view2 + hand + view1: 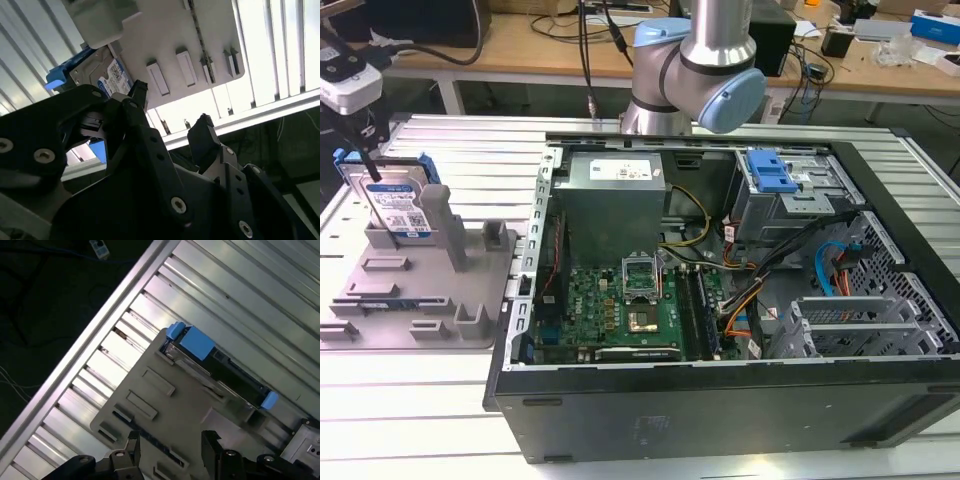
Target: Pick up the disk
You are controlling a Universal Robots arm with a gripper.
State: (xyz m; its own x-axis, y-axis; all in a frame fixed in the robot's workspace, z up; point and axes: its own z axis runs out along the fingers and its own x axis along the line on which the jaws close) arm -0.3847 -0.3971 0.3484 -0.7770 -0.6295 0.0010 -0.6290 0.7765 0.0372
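1. My claw (170, 112) is apart; nothing is gripped between its two fingers.
2. The disk (107, 75) is not in that gap; in the second wrist view it is just beside one fingertip (137, 94), on the outer side of it.
3. In the exterior view my claw (367, 160) hangs over the upper corner of the disk (395, 205), at the exterior view's left.
4. The disk stands on edge in the grey holder (430, 310), a little tilted; its label faces toward the exterior camera.
5. In the first wrist view its blue-framed top edge (215, 365) runs along one border of the holder; if the long axis is upright or level, I cannot tell.
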